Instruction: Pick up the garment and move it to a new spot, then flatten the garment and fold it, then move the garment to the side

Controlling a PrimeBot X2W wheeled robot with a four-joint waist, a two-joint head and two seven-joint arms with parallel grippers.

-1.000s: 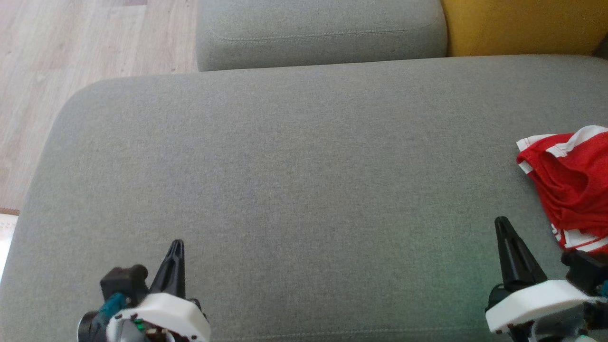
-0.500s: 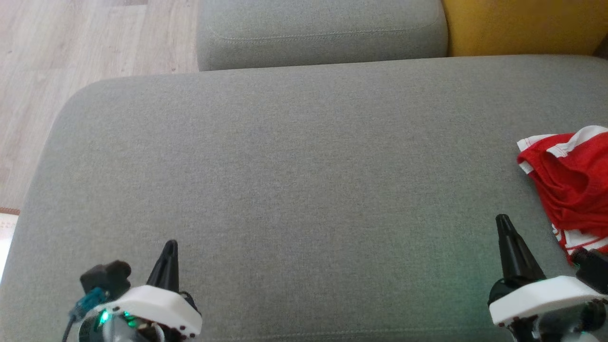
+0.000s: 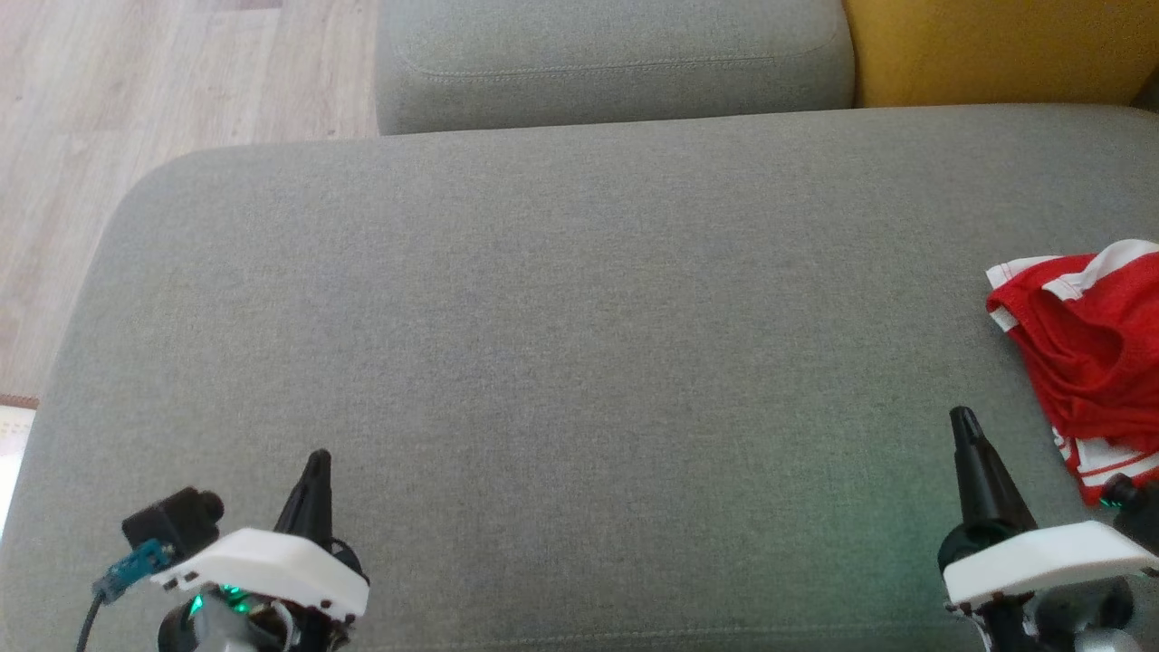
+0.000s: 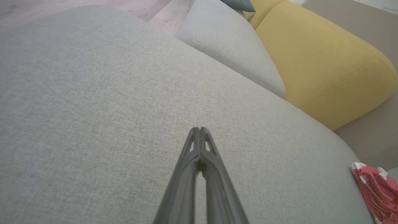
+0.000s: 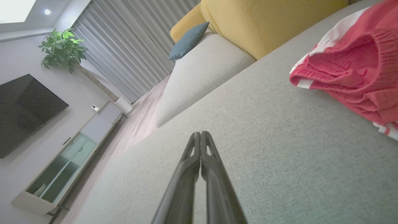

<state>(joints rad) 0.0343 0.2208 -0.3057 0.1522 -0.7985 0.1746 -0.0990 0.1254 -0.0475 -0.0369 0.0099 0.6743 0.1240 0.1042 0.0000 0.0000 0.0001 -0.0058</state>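
We count one red-and-white knitted garment (image 3: pixel 1082 362). Two seats: large grey fabric cushion (image 3: pixel 561 317), smaller grey fabric cushion (image 3: pixel 616 63). One yellow upholstered sofa block (image 3: pixel 987 50), one teal pillow (image 5: pixel 188 40), one leafy green plant (image 5: pixel 63 51). Two grippers: left gripper (image 3: pixel 317 460), right gripper (image 3: pixel 962 420).

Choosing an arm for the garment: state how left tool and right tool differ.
The right tool sits close beside the red garment; left tool is far across the grey seat from it. In the head view, left tool leans rightward, right tool leftward. Both are shut and empty.

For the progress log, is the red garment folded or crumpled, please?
Folded: the garment lies in a loose, layered stack on the grey sofa cushion.
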